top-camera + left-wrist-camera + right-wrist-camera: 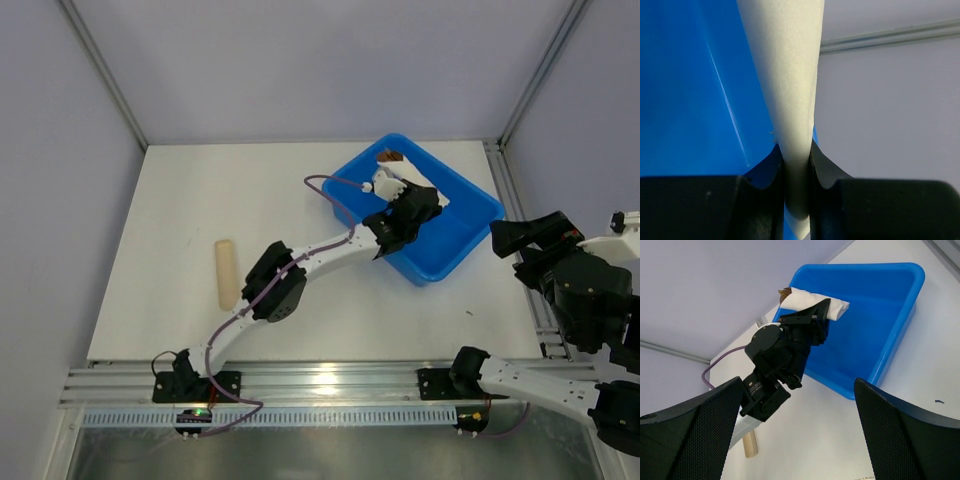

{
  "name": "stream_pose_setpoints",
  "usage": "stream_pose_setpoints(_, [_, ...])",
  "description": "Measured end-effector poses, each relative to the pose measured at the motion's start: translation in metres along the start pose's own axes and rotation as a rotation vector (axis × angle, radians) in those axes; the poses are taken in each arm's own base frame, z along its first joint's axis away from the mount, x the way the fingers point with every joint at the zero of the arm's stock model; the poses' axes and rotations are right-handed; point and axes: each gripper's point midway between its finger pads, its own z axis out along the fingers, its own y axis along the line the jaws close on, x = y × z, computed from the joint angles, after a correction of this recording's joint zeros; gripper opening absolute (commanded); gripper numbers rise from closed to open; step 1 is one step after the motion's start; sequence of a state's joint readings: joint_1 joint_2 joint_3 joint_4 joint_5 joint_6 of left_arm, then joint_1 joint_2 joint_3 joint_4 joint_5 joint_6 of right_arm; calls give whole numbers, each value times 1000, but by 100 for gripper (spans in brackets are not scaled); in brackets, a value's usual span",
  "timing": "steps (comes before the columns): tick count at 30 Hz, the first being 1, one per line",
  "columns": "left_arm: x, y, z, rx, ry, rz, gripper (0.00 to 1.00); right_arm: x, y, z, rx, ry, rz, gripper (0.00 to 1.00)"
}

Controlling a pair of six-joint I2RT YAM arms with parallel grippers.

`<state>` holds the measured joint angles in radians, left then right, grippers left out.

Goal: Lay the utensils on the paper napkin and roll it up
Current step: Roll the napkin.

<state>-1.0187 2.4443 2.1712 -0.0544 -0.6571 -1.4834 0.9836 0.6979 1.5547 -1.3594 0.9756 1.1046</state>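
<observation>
The white paper napkin (pixel 790 75) hangs as a folded bundle over the blue bin (pixel 455 250), pinched between the fingers of my left gripper (pixel 426 204), which is shut on it. In the right wrist view the napkin (pixel 810 302) stretches across the bin's far corner. A brown-gold tip (pixel 785 291) pokes out at its far end; the rest of the utensils is hidden. My right gripper (pixel 526 250) hovers open and empty beyond the table's right edge, facing the bin (pixel 890 340).
A tan cylinder (pixel 227 273) lies on the white table (pixel 200 200) left of the left arm. The bin sits at the back right. A metal rail runs along the table's right edge (pixel 515 200), and grey walls enclose the table.
</observation>
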Motion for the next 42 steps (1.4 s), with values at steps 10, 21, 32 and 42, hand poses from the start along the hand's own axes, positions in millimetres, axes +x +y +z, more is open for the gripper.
stream_pose_setpoints(10, [43, 15, 9, -9, 35, -56, 0, -17, -12, -11, -31, -30, 32, 95])
stream_pose_setpoints(21, [54, 44, 20, -40, 50, 29, 0, -6, -3, -9, -43, 21, -72, 95])
stream_pose_setpoints(32, [17, 39, -42, -16, 187, 277, 0, 45, 40, 11, -61, 202, -346, 81])
stream_pose_setpoints(42, [-116, -67, -162, 274, 258, 317, 0, 68, 72, 42, -48, 312, -339, 54])
